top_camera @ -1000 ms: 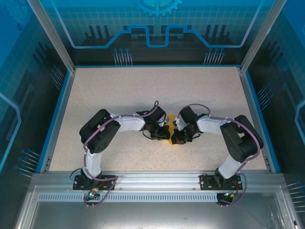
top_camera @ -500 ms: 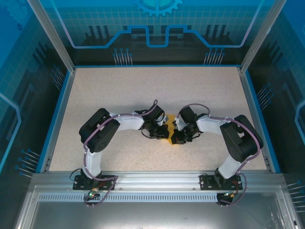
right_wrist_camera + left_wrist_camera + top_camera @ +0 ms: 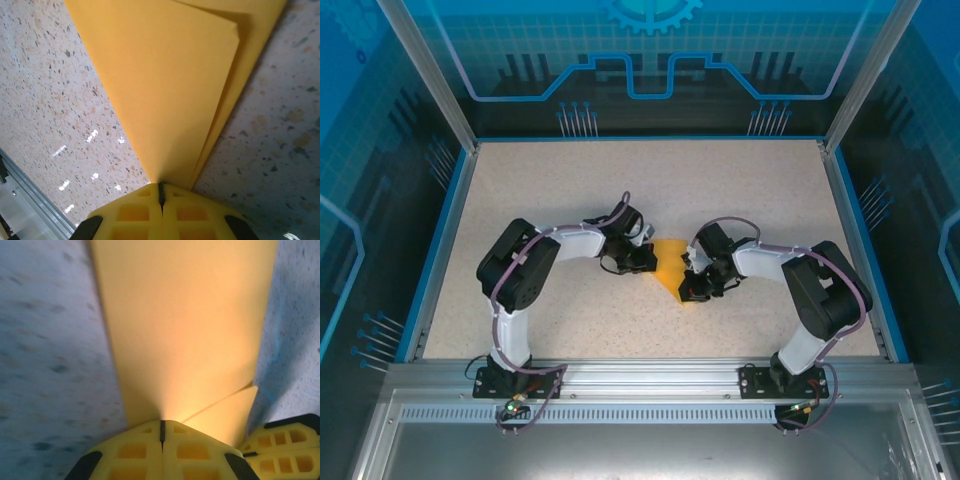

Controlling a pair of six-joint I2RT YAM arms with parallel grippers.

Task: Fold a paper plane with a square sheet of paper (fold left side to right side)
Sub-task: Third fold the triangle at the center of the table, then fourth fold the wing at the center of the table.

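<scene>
Leftward goes the left arm since the earlier frame, baring more of the thin orange-yellow, partly folded paper plane (image 3: pixel 670 263) between the two sets of jaws. The left gripper (image 3: pixel 161 423) has its yellow jaws closed, and the paper's left edge seems to run into their seam, a crease fanning out ahead of them. Just right of those jaws the paper spreads wide, then narrows to a point at the right gripper (image 3: pixel 161 186), whose jaws are closed on that layered tip. If the arms pull further apart, I judge the thin paper may tear or slip free, skewing the fold over the speckled beige table (image 3: pixel 570 190)
</scene>
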